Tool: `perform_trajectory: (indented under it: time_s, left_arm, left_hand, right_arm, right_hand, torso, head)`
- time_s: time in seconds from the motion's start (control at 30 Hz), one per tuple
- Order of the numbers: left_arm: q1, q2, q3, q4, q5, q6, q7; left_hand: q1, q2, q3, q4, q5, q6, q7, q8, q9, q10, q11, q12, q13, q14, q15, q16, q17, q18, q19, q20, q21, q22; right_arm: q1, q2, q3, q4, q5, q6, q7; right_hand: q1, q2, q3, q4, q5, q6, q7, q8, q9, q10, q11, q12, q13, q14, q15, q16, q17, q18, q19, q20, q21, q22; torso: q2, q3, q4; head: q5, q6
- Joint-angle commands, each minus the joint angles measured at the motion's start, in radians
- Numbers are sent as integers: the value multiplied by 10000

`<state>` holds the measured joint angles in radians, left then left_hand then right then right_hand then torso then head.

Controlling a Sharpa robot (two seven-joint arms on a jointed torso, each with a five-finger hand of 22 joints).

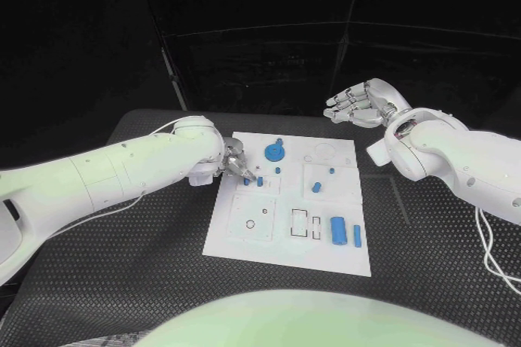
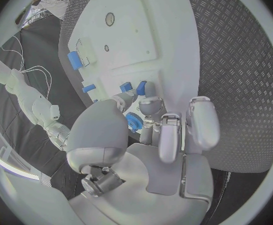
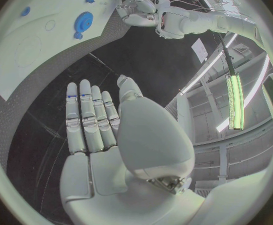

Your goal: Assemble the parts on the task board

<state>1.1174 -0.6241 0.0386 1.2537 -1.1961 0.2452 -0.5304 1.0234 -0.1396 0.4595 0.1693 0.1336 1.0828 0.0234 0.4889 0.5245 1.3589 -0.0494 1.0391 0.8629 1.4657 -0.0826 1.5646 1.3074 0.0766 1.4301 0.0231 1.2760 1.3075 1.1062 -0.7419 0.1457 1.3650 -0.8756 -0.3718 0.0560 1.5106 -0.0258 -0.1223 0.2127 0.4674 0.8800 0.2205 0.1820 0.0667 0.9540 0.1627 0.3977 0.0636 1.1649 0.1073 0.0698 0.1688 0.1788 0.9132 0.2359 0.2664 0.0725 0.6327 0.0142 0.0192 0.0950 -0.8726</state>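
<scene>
Left hand [image 1: 236, 163] pinches a small blue peg [image 2: 141, 88] at the task board [image 1: 326, 251], frame centre; right hand [image 1: 361, 103] wide, empty. Tilted peg could jam.

Task board [image 1: 326, 253]: one
Blue gear [image 1: 275, 151]: one
Long blue pins [image 1: 339, 229]: two
Small blue parts [image 1: 316, 187]: about four
Hands [image 1: 358, 102]: two
</scene>
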Motion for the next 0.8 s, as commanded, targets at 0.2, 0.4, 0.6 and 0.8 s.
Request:
perform_trajectory:
  time_s: [0.2, 0.4, 0.6, 0.8]
  left_arm:
    - [-10, -43, 2, -1, 2, -370, -31]
    - [-8, -135, 28, 102, 4, -645, -20]
    - [-4, -237, 134, 244, 349, -1096, 28]
    - [1, -407, 331, 481, 811, -1740, 129]
  left_hand:
    - [-633, -17, -1664, 888, -71, 27, -6, -46, -25, -56, 62, -33, -101, 1051, -99, 62, 2634, -79, 135, -32, 88, 658]
    - [-423, 202, -2318, 1144, -57, 9, -13, -12, -15, -68, 54, -31, -99, 1051, -104, 62, 2634, -76, 139, -41, 58, 671]
    - [-289, 312, -2696, 1183, -29, -105, 24, -35, -26, -201, 79, -220, -333, 1051, -95, 62, 2634, -43, 79, -36, -101, 587]
    - [17, 497, -3300, 1183, 32, -600, 225, -237, -116, -1059, 254, -1532, -1939, 992, 31, -70, 2410, 94, -231, 55, -812, 165]
  right_arm:
    - [19, -4, 7, 20, 19, 50, 69]
    - [19, 1, 6, 9, 19, 47, 73]
    - [18, 5, 6, -6, 19, 43, 80]
    - [18, 8, 6, -16, 19, 47, 83]
  right_hand:
    - [-22, -8, 42, -10, 62, -28, 78, -50, -11, -85, 12, -52, -12, -25, 64, -29, -12, 41, 59, 24, -60, -10]
    - [-22, -8, 42, -10, 62, -28, 78, -50, -11, -85, 12, -52, -12, -25, 64, -29, -12, 41, 59, 24, -60, -10]
    - [-22, -8, 42, -10, 62, -28, 78, -50, -11, -85, 12, -52, -12, -25, 64, -29, -12, 41, 59, 24, -60, -10]
    - [-22, -8, 42, -10, 62, -28, 78, -50, -11, -85, 12, -52, -12, -25, 64, -29, -12, 41, 59, 24, -60, -10]
  torso:
    - [-6, -6, 3]
    - [-4, -13, -4]
    - [-7, -4, 0]
    - [1, -6, -1]
  head:
    - [0, 0]
    - [-2, 0]
    - [-4, 0]
    - [-28, 0]
